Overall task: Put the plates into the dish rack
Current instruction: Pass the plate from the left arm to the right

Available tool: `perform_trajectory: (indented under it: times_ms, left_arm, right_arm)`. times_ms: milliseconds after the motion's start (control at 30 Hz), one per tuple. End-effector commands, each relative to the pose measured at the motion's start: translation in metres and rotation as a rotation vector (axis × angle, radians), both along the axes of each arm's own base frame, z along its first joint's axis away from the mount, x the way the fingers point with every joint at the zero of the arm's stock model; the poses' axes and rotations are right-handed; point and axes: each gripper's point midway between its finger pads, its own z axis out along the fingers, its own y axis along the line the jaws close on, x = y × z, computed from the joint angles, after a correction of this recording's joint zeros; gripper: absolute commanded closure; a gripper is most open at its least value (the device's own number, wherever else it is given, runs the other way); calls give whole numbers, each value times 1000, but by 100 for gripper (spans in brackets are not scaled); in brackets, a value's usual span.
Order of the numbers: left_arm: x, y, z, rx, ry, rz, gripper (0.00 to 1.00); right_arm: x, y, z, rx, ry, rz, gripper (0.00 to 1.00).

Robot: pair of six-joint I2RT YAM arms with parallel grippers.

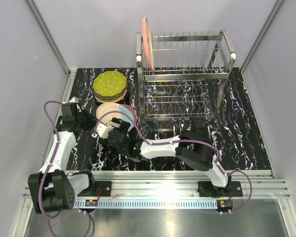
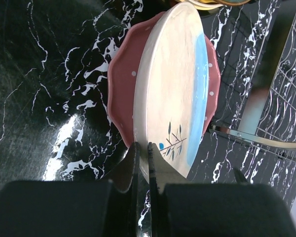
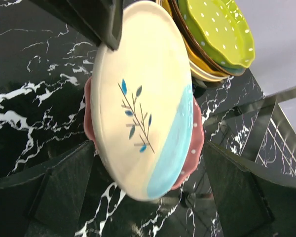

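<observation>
A cream plate with a pale blue band and a leaf sprig (image 2: 172, 79) is tilted up off a dotted pink plate (image 2: 121, 84) that lies on the black marble table. My left gripper (image 2: 143, 150) is shut on the cream plate's near rim. My right gripper (image 3: 148, 148) stands wide open just in front of that plate (image 3: 138, 98), one finger (image 3: 64, 182) on each side, touching nothing. Another stack of plates, with a dotted green one on top (image 1: 109, 84), sits behind. The dish rack (image 1: 185, 73) stands at the back right with one pink plate (image 1: 147, 42) upright at its left end.
The rack's lower wire tier (image 2: 286, 98) is close on the right of the lifted plate. Grey walls close in the table on three sides. Both arms crowd the near left, and a metal rail (image 1: 153, 190) runs along the front edge.
</observation>
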Motion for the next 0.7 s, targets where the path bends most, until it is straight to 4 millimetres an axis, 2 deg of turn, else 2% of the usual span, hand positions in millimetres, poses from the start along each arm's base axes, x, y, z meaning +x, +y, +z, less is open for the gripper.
perform_trajectory:
  times_ms: [0,233,267,467,667]
  left_arm:
    - [14,-22,42,-66,-165,-108,100]
    - [13,-29,46,-90,-186,-144,100]
    - [13,-29,47,-90,-190,-145,100]
    - [13,-30,51,-88,-208,-150,100]
    - [13,-31,52,-87,-212,-157,100]
  right_arm:
    - [13,13,16,37,-61,-9,3]
    - [34,8,12,40,-85,-43,14]
    - [35,8,14,52,-99,-49,18]
    - [38,11,13,28,-137,-37,27]
    - [39,16,19,27,-154,-28,43]
